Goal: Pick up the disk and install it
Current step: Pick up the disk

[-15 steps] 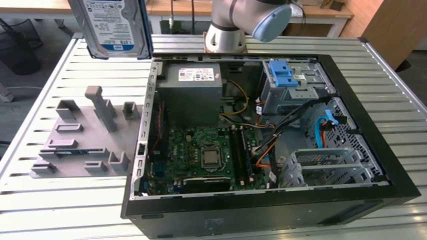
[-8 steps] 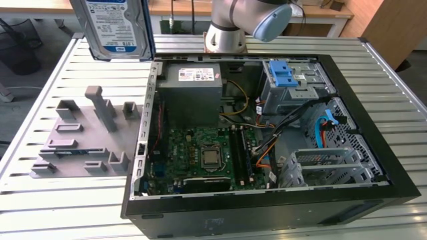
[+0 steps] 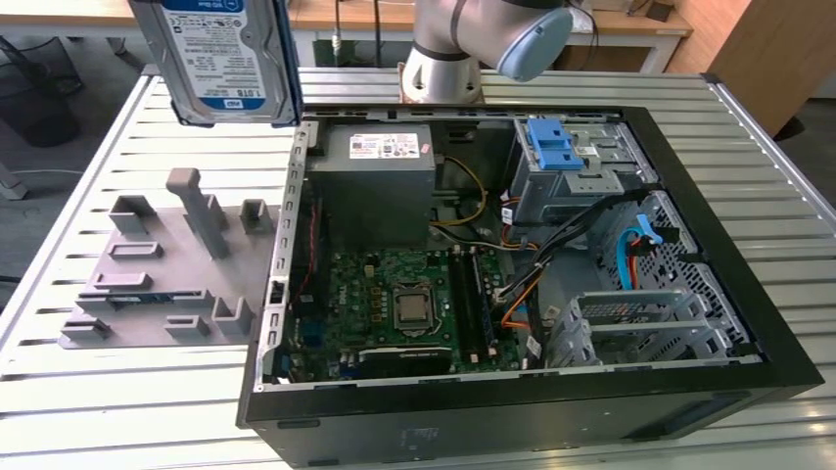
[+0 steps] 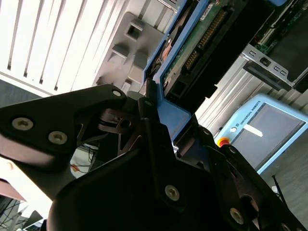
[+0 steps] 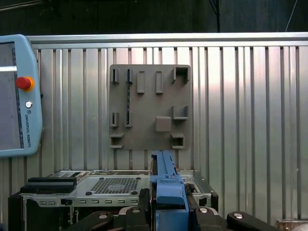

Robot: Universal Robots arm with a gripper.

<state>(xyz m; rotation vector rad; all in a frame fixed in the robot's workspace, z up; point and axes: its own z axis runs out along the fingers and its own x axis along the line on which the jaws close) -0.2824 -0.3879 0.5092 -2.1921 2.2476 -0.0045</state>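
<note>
The disk (image 3: 222,59), a silver hard drive with a blue-and-white label in a blue carrier bracket, hangs upright in the air at the exterior view's upper left. It is above the slatted table, beside the open computer case (image 3: 679,211). In the second wrist view, my gripper (image 4: 166,113) is shut on the disk (image 4: 197,43) by its blue bracket, and the green circuit board side shows. The first wrist view looks along the bracket's blue edge, with the disk (image 5: 166,173) clamped in my gripper (image 5: 169,211) between black fingers (image 5: 144,207).
A grey fixture plate (image 3: 157,264) with upright slots lies on the table at the exterior view's left of the case. Inside the case are a power supply (image 3: 379,162), a motherboard (image 3: 405,304) and a grey drive cage with a blue latch (image 3: 562,147). A teach pendant (image 5: 14,96) lies nearby.
</note>
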